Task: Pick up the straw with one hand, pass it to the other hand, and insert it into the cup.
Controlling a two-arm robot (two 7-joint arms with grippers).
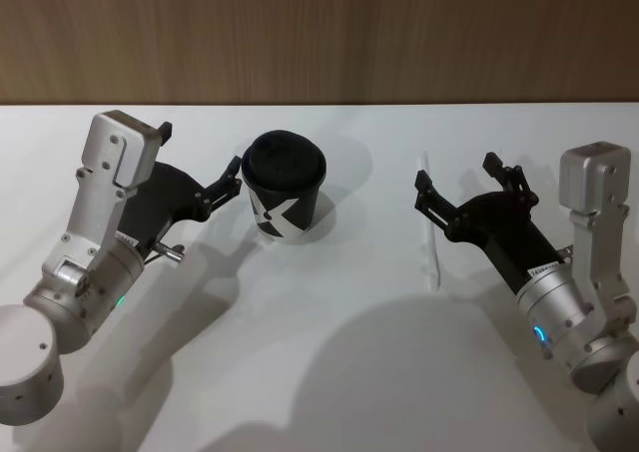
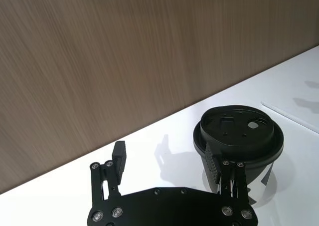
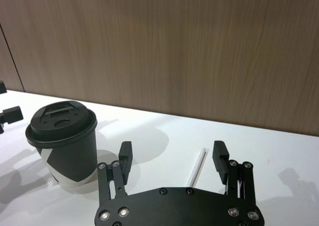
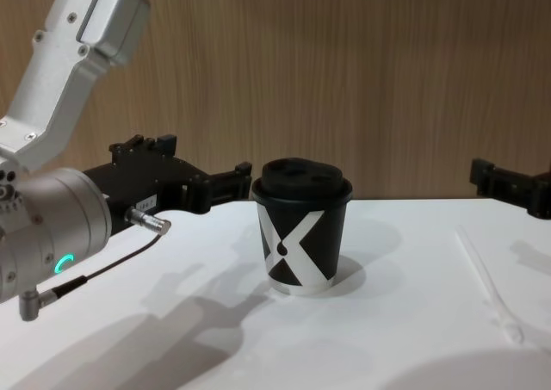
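One straw (image 1: 432, 257) flat on table (image 1: 319, 372), right gripper (image 1: 455, 173) just beside.

The right end effector (image 3: 172, 154), spread wide, frames the straw (image 3: 198, 165); cup (image 3: 67, 146) aside.

1 cup (image 1: 283, 208) stands left of centre in the head view, wearing 1 lid (image 1: 285, 160). 1 straw (image 1: 430, 227) lies right of centre. There are 2 grippers: left gripper (image 1: 232, 181) and right gripper (image 1: 454, 175). 1 table (image 1: 319, 372) carries everything.
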